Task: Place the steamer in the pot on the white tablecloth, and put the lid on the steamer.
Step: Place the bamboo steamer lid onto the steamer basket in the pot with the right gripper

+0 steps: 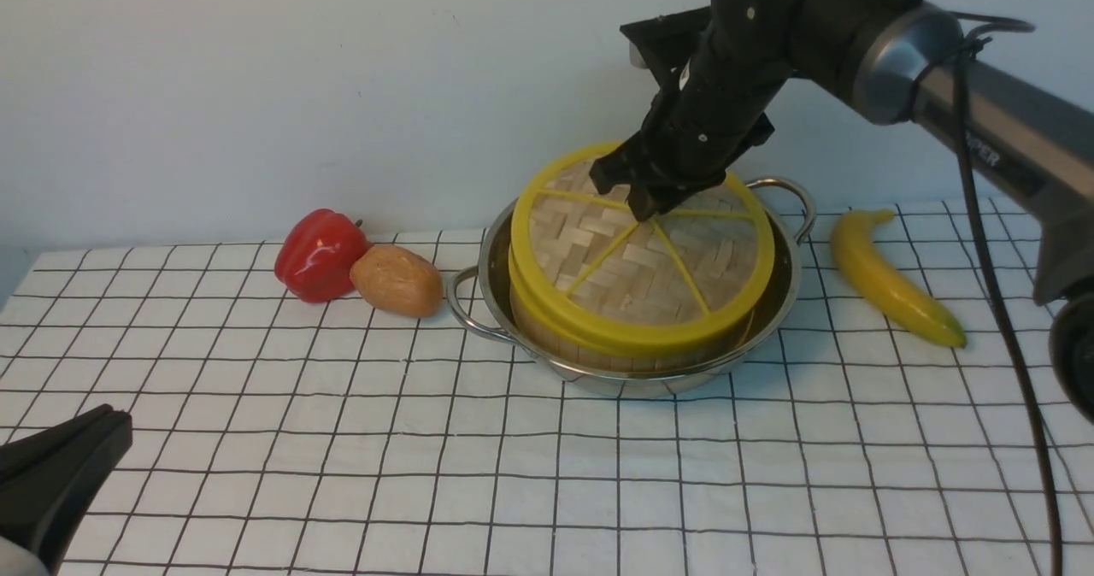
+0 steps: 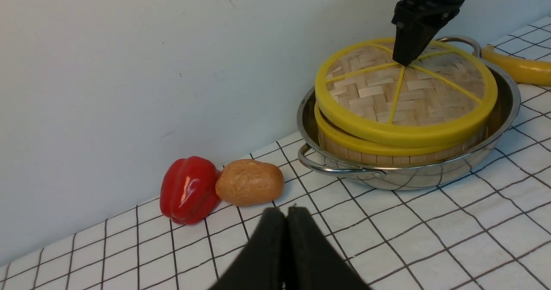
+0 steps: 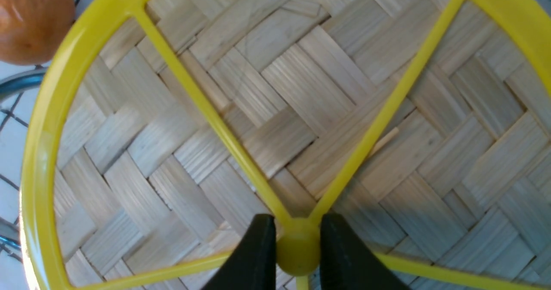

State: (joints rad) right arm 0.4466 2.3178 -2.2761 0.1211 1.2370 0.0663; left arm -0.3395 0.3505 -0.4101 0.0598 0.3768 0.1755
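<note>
Bamboo steamer [image 1: 590, 352] in two-handled stainless-steel pot [image 1: 489, 270], right of upper centre in the front view; woven lid [image 1: 632, 281] over it.

Right gripper [image 3: 298, 243]: clamped on the lid's yellow centre knob [image 3: 298, 252]. Left gripper [image 2: 287, 221]: tips together, nothing visible between them. Lid: slightly off-centre on the steamer, a narrow dark gap showing between the yellow rims in the left wrist view; full seating not certain. Foreseeable faults: release at this offset could leave the lid cocked or let it slide toward the pot wall; pressing down unevenly could tip the steamer; opening too little before lifting could drag the lid up by its knob.
</note>
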